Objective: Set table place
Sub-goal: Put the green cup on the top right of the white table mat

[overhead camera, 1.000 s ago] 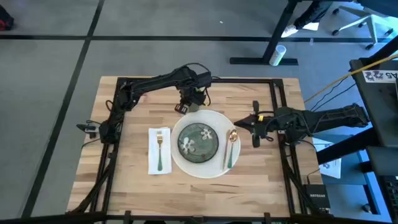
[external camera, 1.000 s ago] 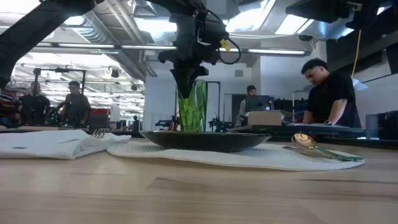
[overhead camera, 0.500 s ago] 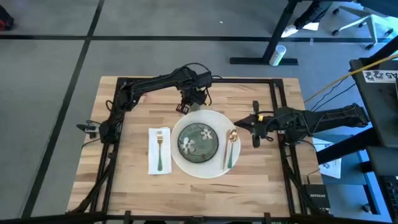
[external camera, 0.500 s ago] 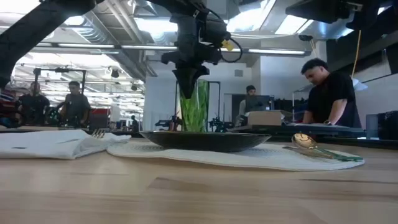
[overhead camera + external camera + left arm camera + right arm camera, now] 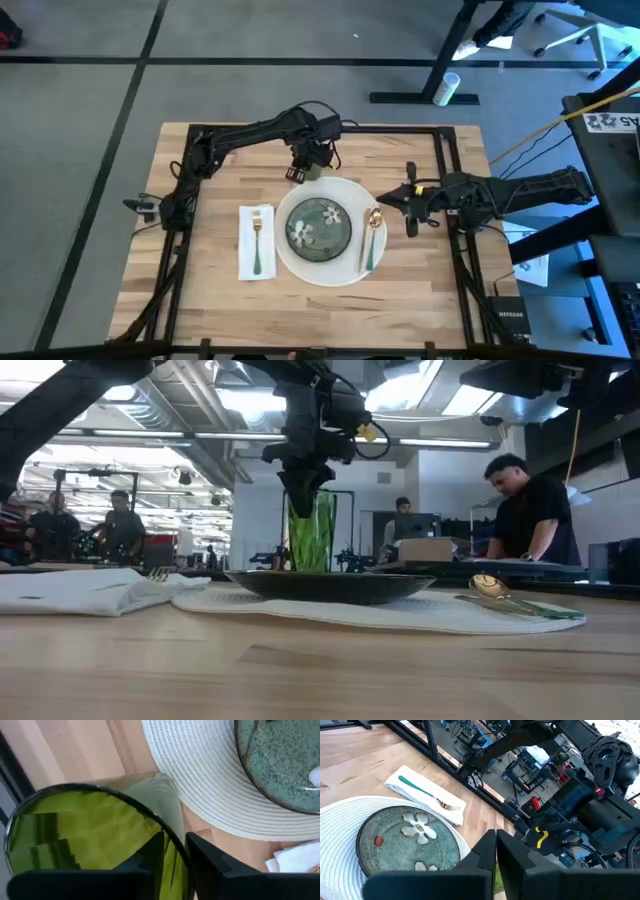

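Note:
A green glass stands upright at the far edge of the round white placemat, with my left gripper shut on it from above. The plate hides its lower end in the low view. A green speckled plate sits on the placemat. A gold spoon with a green handle lies on the mat's right side. A fork lies on a white napkin left of the mat. My right gripper is shut, holds nothing, and hovers right of the spoon. My left gripper holds the green glass by its rim, on the side toward the placemat. One finger is inside the glass and the other is outside. The fingers point down from above. The glass is upright below them; I cannot tell whether it rests on the table.
The light-wood table is edged with black rails. Bare wood lies near the front edge and at both sides. People stand in the room beyond the far edge.
My left gripper has shifted slightly toward the table's right edge with the green glass, which stays upright in its hold.

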Controlling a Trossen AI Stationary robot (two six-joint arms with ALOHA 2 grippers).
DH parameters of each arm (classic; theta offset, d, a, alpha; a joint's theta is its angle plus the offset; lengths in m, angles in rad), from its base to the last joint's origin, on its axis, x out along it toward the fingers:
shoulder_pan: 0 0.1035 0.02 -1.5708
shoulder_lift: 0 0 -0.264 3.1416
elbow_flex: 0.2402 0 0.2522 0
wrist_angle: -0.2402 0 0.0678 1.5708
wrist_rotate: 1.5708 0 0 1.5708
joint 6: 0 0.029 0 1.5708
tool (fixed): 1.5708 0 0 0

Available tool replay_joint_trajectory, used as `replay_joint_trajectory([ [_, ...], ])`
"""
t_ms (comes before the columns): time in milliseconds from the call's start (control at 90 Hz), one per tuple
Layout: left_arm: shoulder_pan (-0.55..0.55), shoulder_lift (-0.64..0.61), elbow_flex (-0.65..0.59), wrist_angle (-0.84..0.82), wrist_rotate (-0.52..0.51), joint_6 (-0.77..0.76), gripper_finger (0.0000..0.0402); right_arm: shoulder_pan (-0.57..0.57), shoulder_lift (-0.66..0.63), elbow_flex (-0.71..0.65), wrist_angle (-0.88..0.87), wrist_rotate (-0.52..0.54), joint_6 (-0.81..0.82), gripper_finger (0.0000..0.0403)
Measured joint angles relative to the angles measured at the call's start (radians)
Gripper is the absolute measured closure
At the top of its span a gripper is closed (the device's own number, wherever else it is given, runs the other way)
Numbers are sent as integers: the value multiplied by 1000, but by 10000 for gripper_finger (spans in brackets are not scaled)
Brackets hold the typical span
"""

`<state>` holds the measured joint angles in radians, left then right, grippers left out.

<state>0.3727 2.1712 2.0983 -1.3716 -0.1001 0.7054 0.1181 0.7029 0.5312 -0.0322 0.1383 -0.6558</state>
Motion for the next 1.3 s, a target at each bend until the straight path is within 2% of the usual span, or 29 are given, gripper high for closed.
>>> replay_joint_trajectory([
  [178, 0, 0, 0, 0, -3, 0, 301, 0, 0, 0, 0, 0, 0, 403],
  [278, 0, -1, 0, 5, -39, 1, 291, 0, 0, 0, -1, 0, 0, 403],
  [667, -19, -3, 8, -4, -73, -19, 269, 0, 0, 0, -2, 0, 0, 403],
  [1300, -89, -3, 9, -4, -291, -1, 256, 0, 0, 0, -11, 0, -1, 403],
])
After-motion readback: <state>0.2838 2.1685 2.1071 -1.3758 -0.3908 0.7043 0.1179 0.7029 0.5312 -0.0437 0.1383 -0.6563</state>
